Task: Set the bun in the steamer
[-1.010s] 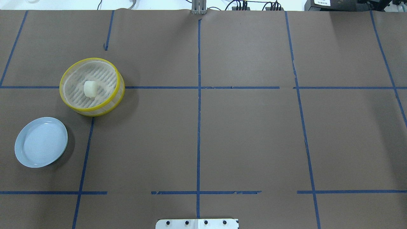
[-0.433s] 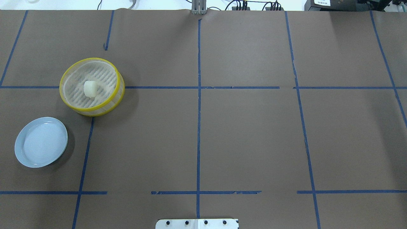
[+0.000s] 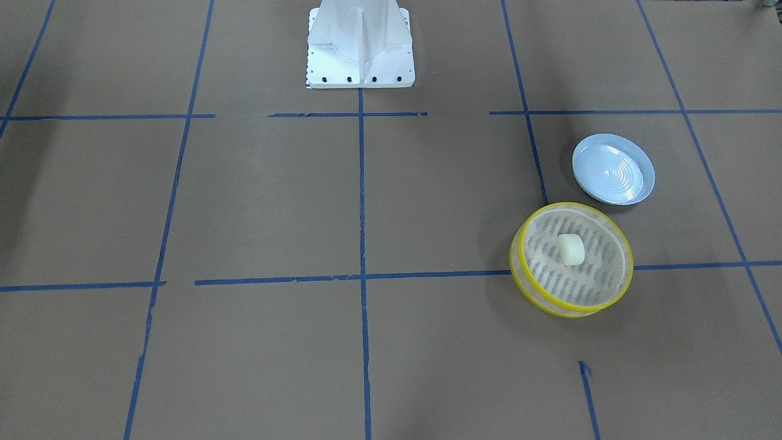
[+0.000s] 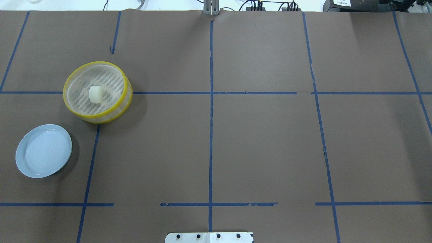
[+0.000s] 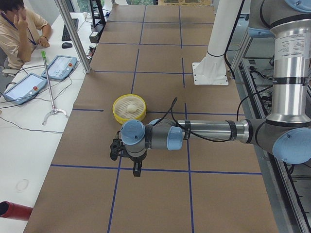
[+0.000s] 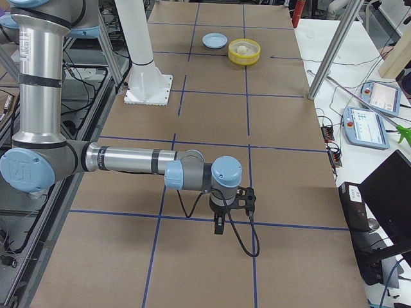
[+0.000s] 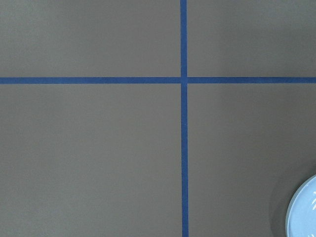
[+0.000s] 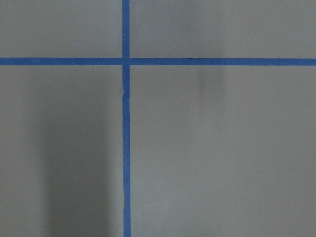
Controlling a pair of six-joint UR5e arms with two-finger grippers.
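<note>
Nothing moved — bun (image 4: 95,94) in steamer (image 4: 96,62) on brown taped table (image 4: 263,141); left gripper (image 5: 137,169), right gripper (image 6: 219,226) — opening unclear.

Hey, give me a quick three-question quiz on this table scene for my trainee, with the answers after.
1. True or false: the bun lies inside the steamer.
2. Which sits nearer the robot's base? A: steamer. B: plate. C: both equally near.
3. Fill in: steamer and plate both sit on the robot's ___ side.

Key: 1 true; 2 B; 3 left.
</note>
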